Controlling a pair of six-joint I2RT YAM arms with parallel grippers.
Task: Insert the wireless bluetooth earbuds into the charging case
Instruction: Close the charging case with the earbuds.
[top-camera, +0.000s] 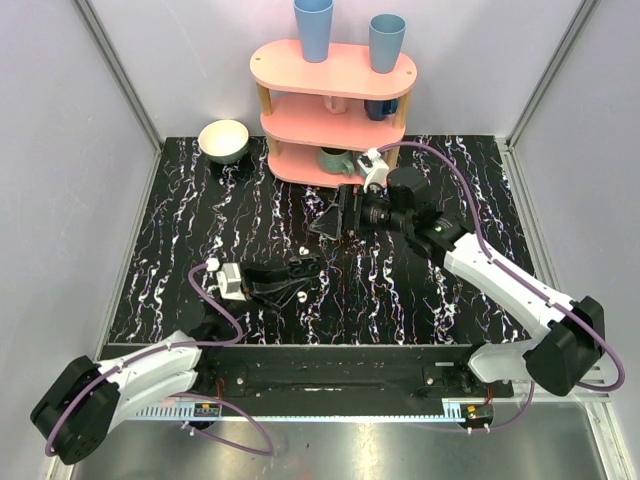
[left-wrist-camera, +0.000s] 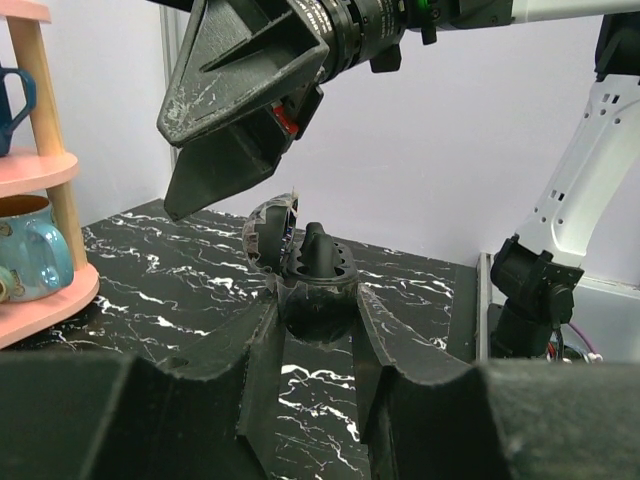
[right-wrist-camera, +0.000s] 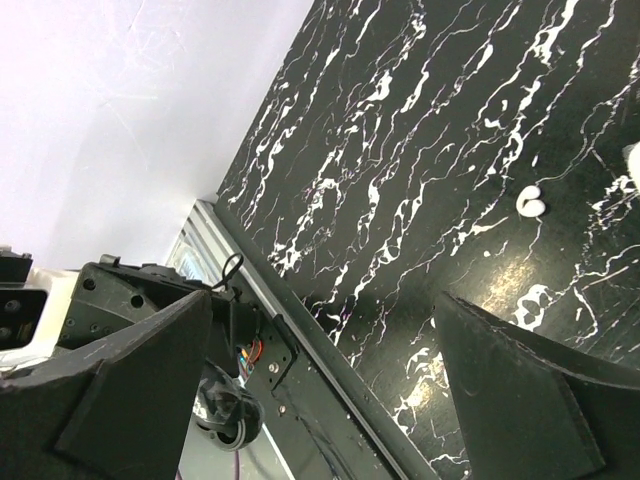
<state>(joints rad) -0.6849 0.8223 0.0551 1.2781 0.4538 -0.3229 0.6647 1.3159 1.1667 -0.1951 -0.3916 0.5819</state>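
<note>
My left gripper (top-camera: 303, 272) is low over the black marbled table, shut on a small dark rounded charging case (left-wrist-camera: 318, 298). The case looks black here, not white. Its lid (left-wrist-camera: 270, 232) stands open and is tipped to the left. One tiny white earbud (top-camera: 303, 249) lies on the table just beyond this gripper, and another (top-camera: 301, 296) lies just on its near side. My right gripper (top-camera: 332, 222) hovers open and empty, up and to the right of the case. It shows large above the case in the left wrist view (left-wrist-camera: 235, 140). The right wrist view (right-wrist-camera: 320, 310) shows one earbud (right-wrist-camera: 531, 201) on the table.
A pink three-tier shelf (top-camera: 335, 70) stands at the back with two blue cups (top-camera: 313, 28) on top and mugs (left-wrist-camera: 30, 255) on its lower tiers. A pale bowl (top-camera: 224, 140) sits at the back left. Grey walls close in both sides.
</note>
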